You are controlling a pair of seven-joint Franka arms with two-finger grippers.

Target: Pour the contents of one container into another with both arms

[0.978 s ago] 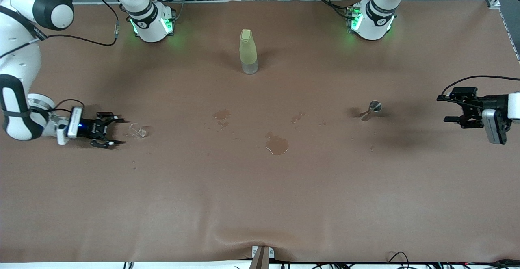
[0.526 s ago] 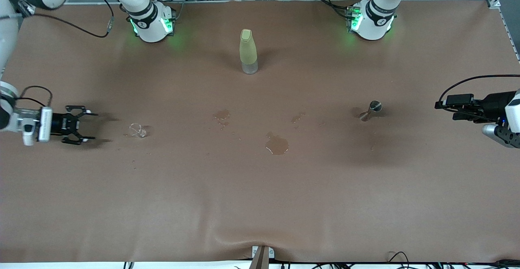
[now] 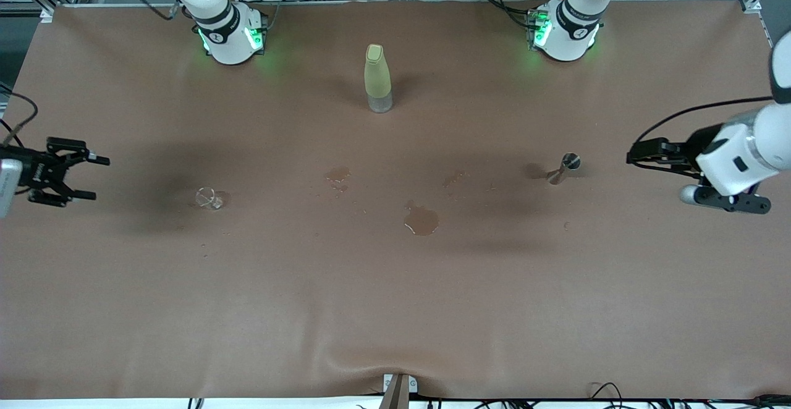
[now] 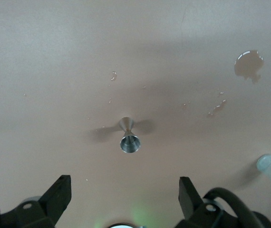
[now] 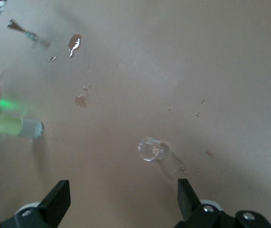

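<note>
On my screen, itemised from the right arm's end of the bench [image 3: 395,310] to the left arm's end. Right gripper [image 3: 86,177]: raised over the bench edge at its own end, fingers [image 5: 54,202] spread wide and released, nothing between them. Glass cup [image 3: 209,198]: tiny, clear, resting on the bench, well apart from the right gripper; the right wrist view shows it as a see-through ring [image 5: 150,148] with small droplets beside it. Small wet patch [image 3: 337,176]: on the bench toward the middle. Bottle [image 3: 377,78]: tall, pale yellow-green, upright, farther from the front camera than the puddles. Larger puddle [image 3: 422,220]: brownish, nearest the front camera of the spills. Jigger [image 3: 565,168]: small, silver, hourglass-shaped; in the left wrist view its open mouth [image 4: 129,142] faces the lens, and I cannot tell whether it stands or leans. Left gripper [image 3: 636,157]: over the bench near its own end, well apart from the jigger, fingers [image 4: 59,195] parted and holding nothing.
</note>
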